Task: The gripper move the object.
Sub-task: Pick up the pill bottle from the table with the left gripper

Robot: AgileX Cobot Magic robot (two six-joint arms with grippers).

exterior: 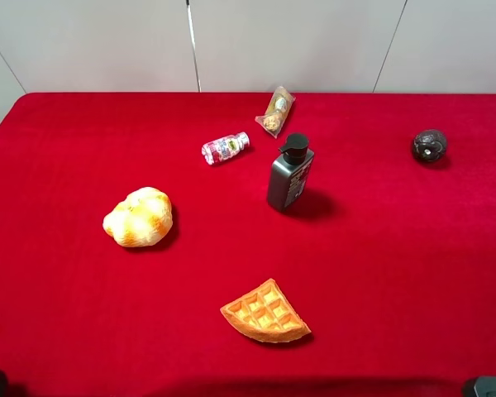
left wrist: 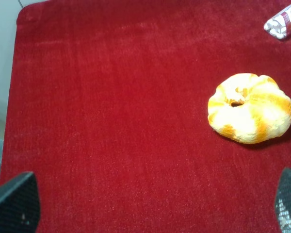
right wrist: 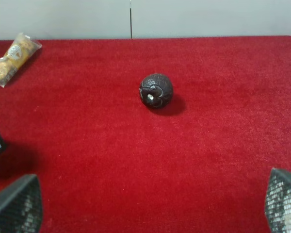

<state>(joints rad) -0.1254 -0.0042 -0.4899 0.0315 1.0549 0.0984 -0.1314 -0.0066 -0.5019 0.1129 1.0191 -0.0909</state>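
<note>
Left tool point(left wrist: 150, 204) spread wide, gripping nothing; bottle point(left wrist: 283, 22) well apart.

Table point(exterior: 413, 273) covered edge to edge in a plush red cloth point(exterior: 74, 322), rounded at the far left corner. Right behind the far edge, pale grey wall panels point(exterior: 107, 41) split by thin dark seams point(exterior: 193, 45). Lit evenly from above, with only short, soft shadows on the cloth.
</note>
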